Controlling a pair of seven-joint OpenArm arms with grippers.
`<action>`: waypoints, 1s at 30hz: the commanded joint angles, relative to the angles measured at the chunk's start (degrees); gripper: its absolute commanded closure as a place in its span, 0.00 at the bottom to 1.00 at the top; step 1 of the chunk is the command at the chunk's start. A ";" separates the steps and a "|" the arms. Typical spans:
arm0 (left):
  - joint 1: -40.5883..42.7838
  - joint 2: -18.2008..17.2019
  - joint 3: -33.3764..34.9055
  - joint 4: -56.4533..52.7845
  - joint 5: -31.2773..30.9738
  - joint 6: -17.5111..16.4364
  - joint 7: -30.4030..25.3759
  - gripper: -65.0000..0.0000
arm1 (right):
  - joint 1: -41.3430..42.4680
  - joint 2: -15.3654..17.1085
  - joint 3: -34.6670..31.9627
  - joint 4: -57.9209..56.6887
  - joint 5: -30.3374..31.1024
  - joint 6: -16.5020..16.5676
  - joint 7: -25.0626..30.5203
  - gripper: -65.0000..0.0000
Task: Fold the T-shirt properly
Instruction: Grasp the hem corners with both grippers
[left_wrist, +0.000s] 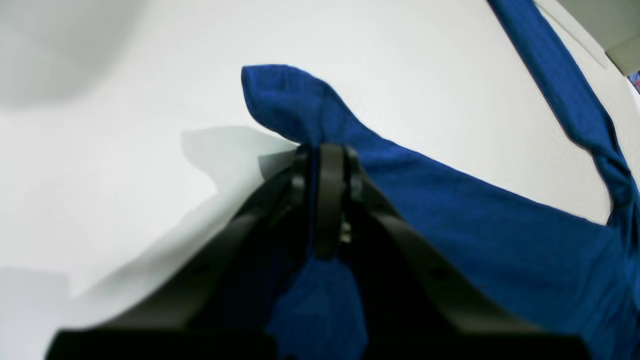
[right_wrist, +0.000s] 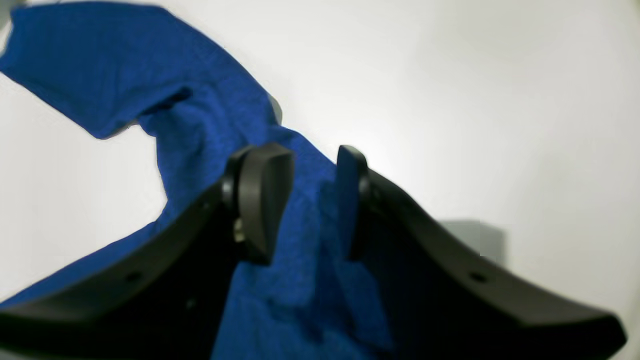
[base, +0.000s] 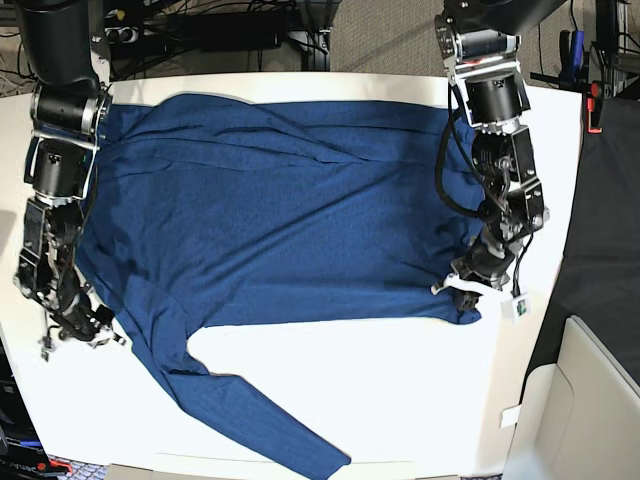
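My tools at both bottom corners of the T-shirt (base: 290, 220), prepping the first fold.

Shirt lies spread flat on the white table (base: 400, 400), one long sleeve trailing toward the near edge. My left tool (left_wrist: 327, 150) is pressed together, pinching a hem corner w/ cloth bunched at the tips, so that corner can lift. My right tool (right_wrist: 305, 195) is spread, jaws still moving in the air above the opposite corner, not yet nipped. I'd guess it needs closing before both sides lift together, else the fold skews.
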 joint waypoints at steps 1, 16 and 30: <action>-1.27 -0.17 0.14 1.83 -0.51 -0.54 -0.60 1.00 | 2.57 0.85 -1.01 -0.50 0.09 0.09 2.70 0.69; 0.40 -0.17 0.06 6.14 -0.51 -0.54 1.78 1.00 | 6.35 -0.47 -5.31 -17.20 -9.14 0.09 14.92 0.69; 0.40 -0.17 -0.03 6.05 -0.51 -0.54 1.78 1.00 | 6.61 -2.93 -5.31 -16.67 -19.25 7.47 14.48 0.69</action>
